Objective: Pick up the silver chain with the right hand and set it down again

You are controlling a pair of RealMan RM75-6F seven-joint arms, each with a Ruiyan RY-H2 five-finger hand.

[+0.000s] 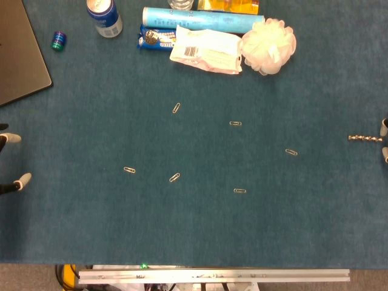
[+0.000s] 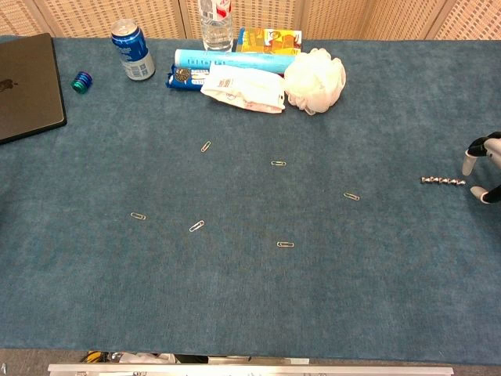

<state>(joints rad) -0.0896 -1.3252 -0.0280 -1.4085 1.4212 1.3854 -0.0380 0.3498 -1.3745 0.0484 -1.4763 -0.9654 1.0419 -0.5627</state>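
The silver chain (image 1: 365,138) (image 2: 443,181) lies stretched in a short straight line on the blue cloth near the right edge. My right hand (image 2: 487,167) comes in from the right edge, its white-tipped fingers (image 1: 384,127) spread on either side of the chain's right end, holding nothing. Only the fingertips show; the rest is out of frame. My left hand (image 1: 11,162) shows at the left edge of the head view as two spread fingertips with nothing in them, far from the chain.
Several paper clips (image 1: 174,177) lie scattered over the middle of the cloth. At the back stand a soda can (image 1: 104,16), a blue tube (image 1: 200,19), snack packets (image 1: 205,50) and a white bath pouf (image 1: 268,45). A dark laptop (image 1: 18,57) sits back left beside a small green cap (image 1: 58,40).
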